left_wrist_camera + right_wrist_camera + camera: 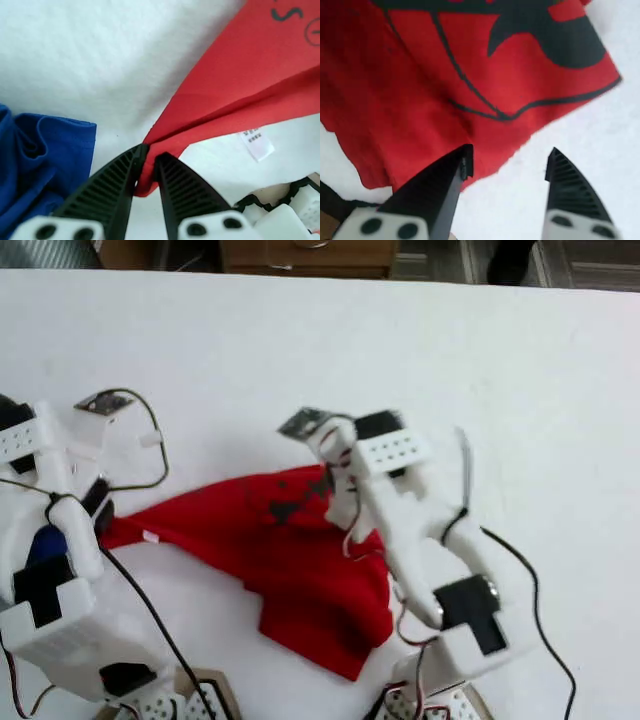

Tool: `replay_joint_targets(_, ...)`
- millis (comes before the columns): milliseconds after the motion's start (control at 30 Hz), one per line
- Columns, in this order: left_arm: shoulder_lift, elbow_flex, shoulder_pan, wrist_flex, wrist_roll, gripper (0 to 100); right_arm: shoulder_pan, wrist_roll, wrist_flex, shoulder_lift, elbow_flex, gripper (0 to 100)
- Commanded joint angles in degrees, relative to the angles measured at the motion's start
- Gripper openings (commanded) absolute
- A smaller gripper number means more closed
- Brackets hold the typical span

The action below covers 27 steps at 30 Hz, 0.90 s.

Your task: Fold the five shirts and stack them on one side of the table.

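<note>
Now: left pincer nips the red shirt's tip, right pincer stands wide over its printed edge

The left pincer [149,152] is closed on a narrow, drawn-out corner of the red shirt [300,560], its two ribbed fingers almost meeting with the cloth pinched between them. In the high view that corner lies at the left of the frame, against the left arm. A white tag [257,145] lies on the table [400,350] just beside the shirt's lower hem. A bunched blue shirt [40,160] lies near that pincer, apart from the red one.

The right pincer [510,152] is wide open and grips nothing. One finger is over the red cloth near its dark print [540,40], the other over bare table past the hem.

The red shirt spreads from centre-left to lower centre of the high view, rumpled. White table runs broadly across the upper half and right side.
</note>
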Motion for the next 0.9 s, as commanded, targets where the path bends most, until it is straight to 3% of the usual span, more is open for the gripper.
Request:
replay_joint_targets(0, -0.35, -0.4, 0.7, -0.35, 0.09, 3, -3.65, -5.8, -5.85, 4.53, 0.35, 26.9)
replay_joint_targets(133, -0.35, -0.57, 0.62, -0.18, 0.09, 3, -5.32, -6.42, -9.36, 12.0, -0.44, 21.7)
replay_joint_targets(233, -0.35, -0.57, 0.62, -0.35, 0.09, 3, -3.65, -6.77, -9.71, 16.92, -6.51, 0.9)
replay_joint_targets(300, -0.35, -0.57, 0.62, -0.44, 0.09, 3, -1.01, -6.77, -8.92, 19.65, -12.57, 4.3)
replay_joint_targets(500, -0.35, -0.48, 2.46, -5.19, 0.79, 3, 6.81, -6.33, -9.01, 28.44, -40.0, 2.0)
replay_joint_targets(733, -0.35, -0.57, 8.35, -15.12, 9.93, 3, 7.34, -6.51, -8.48, 45.67, -77.63, 2.0)
replay_joint_targets(867, -0.79, -0.57, 8.79, -17.23, 12.84, 3, 7.34, -6.68, 2.51, 52.88, -91.08, 7.8)
